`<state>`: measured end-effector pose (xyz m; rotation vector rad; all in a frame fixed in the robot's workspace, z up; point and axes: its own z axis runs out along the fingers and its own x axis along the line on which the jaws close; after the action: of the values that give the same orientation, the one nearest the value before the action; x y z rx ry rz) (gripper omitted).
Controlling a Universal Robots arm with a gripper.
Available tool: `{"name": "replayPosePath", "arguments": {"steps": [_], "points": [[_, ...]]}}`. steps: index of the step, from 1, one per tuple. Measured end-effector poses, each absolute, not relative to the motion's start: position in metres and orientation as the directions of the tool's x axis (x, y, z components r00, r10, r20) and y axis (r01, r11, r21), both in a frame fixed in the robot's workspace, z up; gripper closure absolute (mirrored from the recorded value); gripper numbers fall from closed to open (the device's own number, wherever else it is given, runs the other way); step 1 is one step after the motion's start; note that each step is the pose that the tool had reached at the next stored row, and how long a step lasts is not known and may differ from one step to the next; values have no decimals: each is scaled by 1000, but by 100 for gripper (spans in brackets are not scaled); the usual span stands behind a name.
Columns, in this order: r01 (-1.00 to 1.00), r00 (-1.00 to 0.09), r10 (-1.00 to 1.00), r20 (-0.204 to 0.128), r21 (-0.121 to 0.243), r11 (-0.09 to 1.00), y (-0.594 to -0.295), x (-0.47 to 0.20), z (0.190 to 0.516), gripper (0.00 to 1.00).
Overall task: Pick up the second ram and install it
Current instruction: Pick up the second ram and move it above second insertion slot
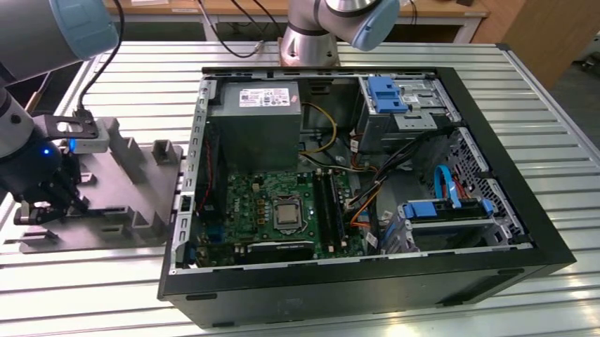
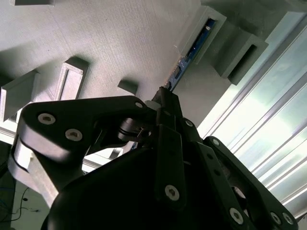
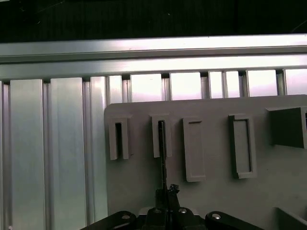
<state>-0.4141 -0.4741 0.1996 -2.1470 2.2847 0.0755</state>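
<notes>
The second ram [image 3: 162, 153] stands on edge in a narrow slot of the grey holder [image 3: 216, 191]. In the second wrist view the ram [image 2: 192, 48] shows as a thin dark blue strip running from the slot to my fingertips. My gripper [image 3: 166, 192] is shut on the ram's near end, one finger on each side; it also shows in the second wrist view [image 2: 164, 96]. In the exterior view my gripper [image 1: 39, 210] hangs low over the holder [image 1: 122, 189] at that view's left. The green motherboard [image 1: 272, 203] with its long black sockets [image 1: 328, 200] lies inside the open computer case [image 1: 375, 274].
The holder has several raised blocks and other slots [image 3: 118, 139] around the ram. A grey power supply [image 1: 255, 130], cables and blue drive brackets [image 1: 384, 95] crowd the case. The slatted aluminium table [image 1: 553, 133] carries both. A second robot base [image 1: 310, 42] stands behind the case.
</notes>
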Motion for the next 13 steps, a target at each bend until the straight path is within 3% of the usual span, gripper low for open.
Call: {"name": "replayPosePath", "arguments": {"steps": [13], "points": [[-998, -54, -998, -37, 31, 53, -474, -414, 200, 89]]}}
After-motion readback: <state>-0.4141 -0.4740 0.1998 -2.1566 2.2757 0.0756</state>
